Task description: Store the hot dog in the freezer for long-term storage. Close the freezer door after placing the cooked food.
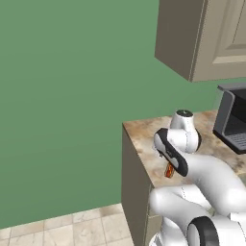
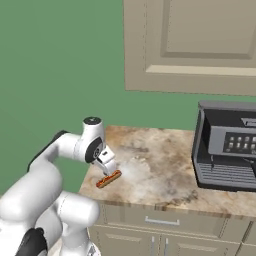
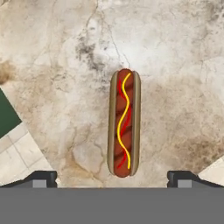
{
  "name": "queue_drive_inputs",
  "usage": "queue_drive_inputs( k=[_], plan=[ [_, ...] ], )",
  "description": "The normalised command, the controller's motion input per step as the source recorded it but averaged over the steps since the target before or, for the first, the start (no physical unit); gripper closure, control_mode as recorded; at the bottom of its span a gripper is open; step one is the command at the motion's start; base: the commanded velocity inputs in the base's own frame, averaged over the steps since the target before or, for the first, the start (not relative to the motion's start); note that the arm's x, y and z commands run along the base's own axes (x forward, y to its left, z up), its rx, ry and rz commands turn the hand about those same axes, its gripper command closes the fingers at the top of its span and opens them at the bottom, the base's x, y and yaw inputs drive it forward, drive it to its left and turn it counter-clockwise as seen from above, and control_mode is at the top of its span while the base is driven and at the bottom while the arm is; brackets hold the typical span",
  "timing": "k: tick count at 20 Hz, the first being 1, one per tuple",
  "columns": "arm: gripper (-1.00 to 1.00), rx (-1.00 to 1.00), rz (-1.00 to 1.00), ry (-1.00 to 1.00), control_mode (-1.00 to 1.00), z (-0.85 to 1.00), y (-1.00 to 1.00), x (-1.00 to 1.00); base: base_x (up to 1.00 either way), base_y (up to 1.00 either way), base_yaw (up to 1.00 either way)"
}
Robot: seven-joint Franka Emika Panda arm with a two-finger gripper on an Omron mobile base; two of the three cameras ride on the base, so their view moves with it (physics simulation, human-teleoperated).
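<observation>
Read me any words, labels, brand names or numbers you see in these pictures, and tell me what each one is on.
There is no readable text in any view.
Coffee machine: its front panel has small light button marks, too small to read as letters or numbers.
Hot dog: the yellow squiggle is mustard, not writing.
Wall cabinet and counter: no labels.

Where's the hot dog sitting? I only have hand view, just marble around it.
Observer: The hot dog lies near the counter's front left corner.
Operator: Anything else on the counter?
Observer: A coffee machine stands at the right end, apart from the hot dog.
Operator: End effector height?
Observer: The end effector hangs open just above the hot dog, not gripping it.
</observation>
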Motion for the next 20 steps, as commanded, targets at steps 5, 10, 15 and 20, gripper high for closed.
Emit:
queue_drive_inputs(
  k=[5,10,15,20],
  plan=[
    [-1.00,-0.04,0.00,0.00,-1.00,-0.37,-0.18,0.40,0.00,0.00,0.00],
    [-1.00,0.00,0.00,0.01,-1.00,-0.24,-0.18,0.07,0.00,0.00,0.00],
    [-1.00,0.00,0.00,0.01,-1.00,-0.23,-0.10,0.00,0.00,0.00,0.00],
    [-1.00,0.00,0.00,0.00,-1.00,-0.30,-0.01,0.00,0.00,0.00,0.00]
  ],
)
